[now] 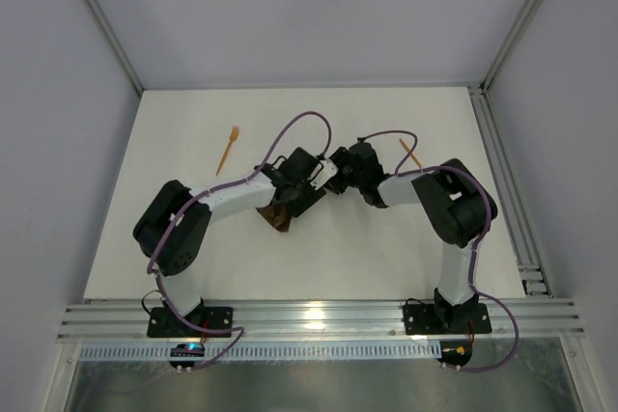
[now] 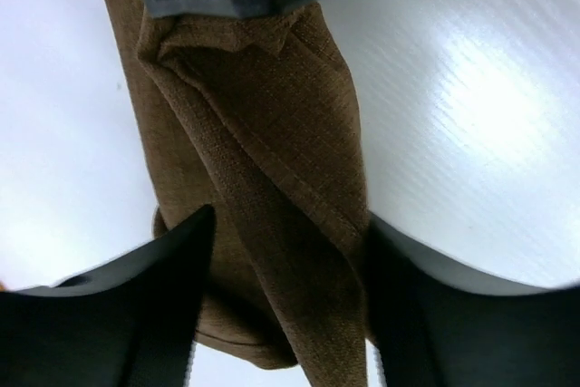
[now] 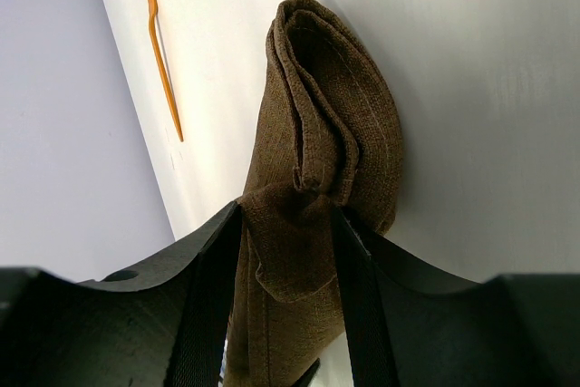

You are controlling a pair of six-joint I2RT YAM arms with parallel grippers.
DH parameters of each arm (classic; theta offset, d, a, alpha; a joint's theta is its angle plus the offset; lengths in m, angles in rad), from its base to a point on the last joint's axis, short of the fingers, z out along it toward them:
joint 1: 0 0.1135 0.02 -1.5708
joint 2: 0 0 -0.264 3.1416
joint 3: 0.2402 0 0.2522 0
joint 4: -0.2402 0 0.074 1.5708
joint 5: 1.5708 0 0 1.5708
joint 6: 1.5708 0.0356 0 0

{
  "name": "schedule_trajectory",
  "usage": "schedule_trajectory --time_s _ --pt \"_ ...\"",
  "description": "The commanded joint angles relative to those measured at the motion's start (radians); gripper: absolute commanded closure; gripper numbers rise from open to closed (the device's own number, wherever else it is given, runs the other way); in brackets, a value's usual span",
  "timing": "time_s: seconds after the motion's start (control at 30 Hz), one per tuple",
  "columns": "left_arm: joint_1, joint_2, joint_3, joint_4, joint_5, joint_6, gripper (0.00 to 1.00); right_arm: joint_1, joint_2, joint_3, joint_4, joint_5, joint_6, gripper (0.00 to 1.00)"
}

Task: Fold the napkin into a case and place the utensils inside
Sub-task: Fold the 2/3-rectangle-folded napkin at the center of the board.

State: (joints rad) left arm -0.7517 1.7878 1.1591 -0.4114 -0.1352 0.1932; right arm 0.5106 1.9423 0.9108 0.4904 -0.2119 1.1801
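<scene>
A: White tabletop [image 1: 338, 258], plain grey walls [image 1: 290, 7] around it. Near edge first: a metal rail [image 1: 319, 320] with both arm bases bolted to it.

B: And the arms?

A: From the bases, the left arm [image 1: 222, 202] and right arm [image 1: 454, 205] bend inward. They meet over mid-tabletop, wrists almost nose to nose.

B: Where's the cloth?

A: Under the two wrists. The napkin [image 3: 335, 106] is folded into a long, narrow, layered strip, dark brown, lying on the tabletop. From above, only one end shows, poking out below the left arm.

B: State of each hand?

A: Wide on the left. The left hand [image 2: 290, 215] has one finger on each side of the strip, and the cloth runs between them. No pinch visible. Cannot tell whether they touch the fabric edges. The right hand [image 3: 287, 210] is part open around a bunched fold of the napkin, and fabric fills the gap between its fingers [image 3: 208, 287].

B: Utensils?

A: Both outside the cloth, farther back. The fork [image 1: 228, 149], orange, lies bare on the tabletop beyond the left arm, well apart from the napkin. A second orange utensil [image 1: 410, 151] lies beyond the right arm, partly hidden by it. Type cannot be told.
</scene>
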Motion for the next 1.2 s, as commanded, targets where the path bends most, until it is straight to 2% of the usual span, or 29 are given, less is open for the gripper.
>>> schedule_trajectory --time_s 0.0,0.1,0.3,0.5,0.63,0.87,0.97,1.03,1.13,1.17 --pt "-0.001 -0.013 0.034 0.031 -0.05 -0.018 0.41 -0.009 0.043 -0.007 -0.092 0.069 -0.046 0.51" --pt "0.0 -0.04 0.016 0.032 -0.049 -0.003 0.59 -0.009 0.037 -0.004 -0.093 0.065 -0.053 0.51" --pt "0.012 -0.096 -0.042 0.043 0.028 0.037 0.69 -0.011 -0.006 -0.006 -0.095 0.023 -0.111 0.48" --pt "0.044 -0.104 -0.078 0.033 0.132 0.083 0.7 -0.04 -0.138 -0.053 -0.167 -0.001 -0.252 0.47" --pt "0.048 -0.096 -0.093 0.028 0.249 0.121 0.69 -0.067 -0.249 -0.067 -0.283 -0.011 -0.349 0.46" --pt "0.049 -0.082 -0.101 0.023 0.278 0.134 0.69 -0.093 -0.381 -0.047 -0.38 0.081 -0.489 0.46" --pt "0.048 -0.084 -0.104 0.022 0.281 0.138 0.69 -0.095 -0.323 0.074 -0.409 0.06 -0.575 0.48" --pt "0.049 -0.088 -0.104 0.022 0.286 0.141 0.69 -0.095 -0.258 0.199 -0.438 -0.012 -0.655 0.52" --pt "0.049 -0.09 -0.104 0.017 0.287 0.14 0.69 -0.093 -0.12 0.327 -0.421 -0.145 -0.724 0.63" --pt "0.049 -0.09 -0.101 0.014 0.29 0.14 0.69 -0.093 -0.049 0.354 -0.417 -0.18 -0.734 0.72"
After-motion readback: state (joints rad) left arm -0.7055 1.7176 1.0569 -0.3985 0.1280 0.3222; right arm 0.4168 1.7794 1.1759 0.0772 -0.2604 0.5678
